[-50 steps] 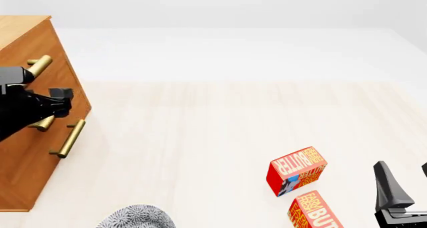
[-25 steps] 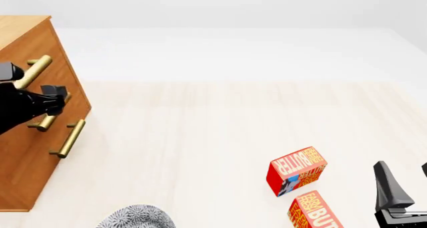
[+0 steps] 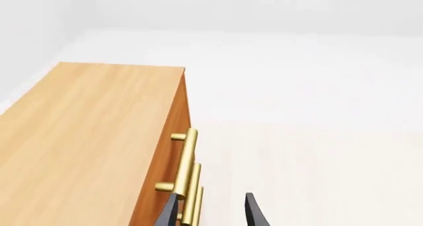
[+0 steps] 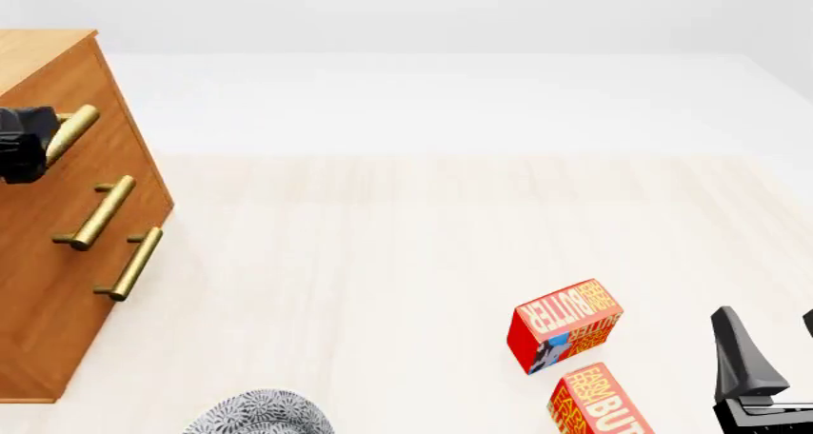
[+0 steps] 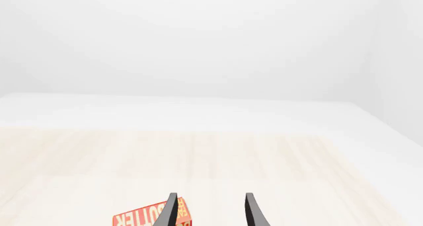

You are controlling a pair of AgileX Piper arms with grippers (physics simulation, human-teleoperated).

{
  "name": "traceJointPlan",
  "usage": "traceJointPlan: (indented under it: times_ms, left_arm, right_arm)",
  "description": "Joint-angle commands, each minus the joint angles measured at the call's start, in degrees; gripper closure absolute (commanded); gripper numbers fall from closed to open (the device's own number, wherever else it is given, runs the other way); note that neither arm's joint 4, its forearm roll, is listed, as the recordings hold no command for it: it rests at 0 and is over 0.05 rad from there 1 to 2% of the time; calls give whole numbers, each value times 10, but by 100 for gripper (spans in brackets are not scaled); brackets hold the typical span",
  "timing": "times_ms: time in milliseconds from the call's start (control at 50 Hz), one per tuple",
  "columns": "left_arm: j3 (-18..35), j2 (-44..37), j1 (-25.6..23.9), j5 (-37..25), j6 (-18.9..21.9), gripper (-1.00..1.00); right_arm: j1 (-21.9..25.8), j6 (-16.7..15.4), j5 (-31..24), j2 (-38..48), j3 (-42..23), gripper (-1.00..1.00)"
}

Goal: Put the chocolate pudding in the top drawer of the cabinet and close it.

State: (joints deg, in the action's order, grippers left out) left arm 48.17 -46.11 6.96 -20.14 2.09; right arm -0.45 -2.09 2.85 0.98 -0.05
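The cabinet (image 4: 64, 291) stands at the table's far left with all drawers shut. The top drawer shows by its brass handle (image 4: 71, 129) (image 3: 185, 159). My left gripper (image 4: 26, 144) (image 3: 211, 217) hovers at that handle's near end, open, its fingers (image 3: 254, 216) apart and holding nothing. In the left wrist view the lower handles run down between the fingertips. My right gripper (image 4: 772, 344) (image 5: 210, 213) is open at the front right, beside the butter boxes. The chocolate pudding is out of view.
Two red-orange butter boxes (image 4: 565, 325) (image 4: 604, 405) lie at the front right; one shows in the right wrist view (image 5: 148, 217). A grey patterned round object (image 4: 261, 413) sits at the front edge. The two lower handles (image 4: 95, 211) (image 4: 128, 263) jut from the cabinet front.
My left arm has risen and pulled back left, from the middle handle's height up to the top handle. Right arm and boxes have not moved.
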Motion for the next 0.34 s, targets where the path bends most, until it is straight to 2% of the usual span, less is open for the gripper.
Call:
traceJointPlan:
  times_ms: [20, 200, 340]
  left_arm:
    - [43, 48, -5, -53, 8, -100]
    - [79, 68, -9, -87, 11, -100]
    - [98, 82, 0, -95, 28, -100]
  right_arm:
    - [0, 0, 0, 0, 0, -100]
    - [0, 0, 0, 0, 0, -100]
    - [0, 0, 0, 0, 0, -100]
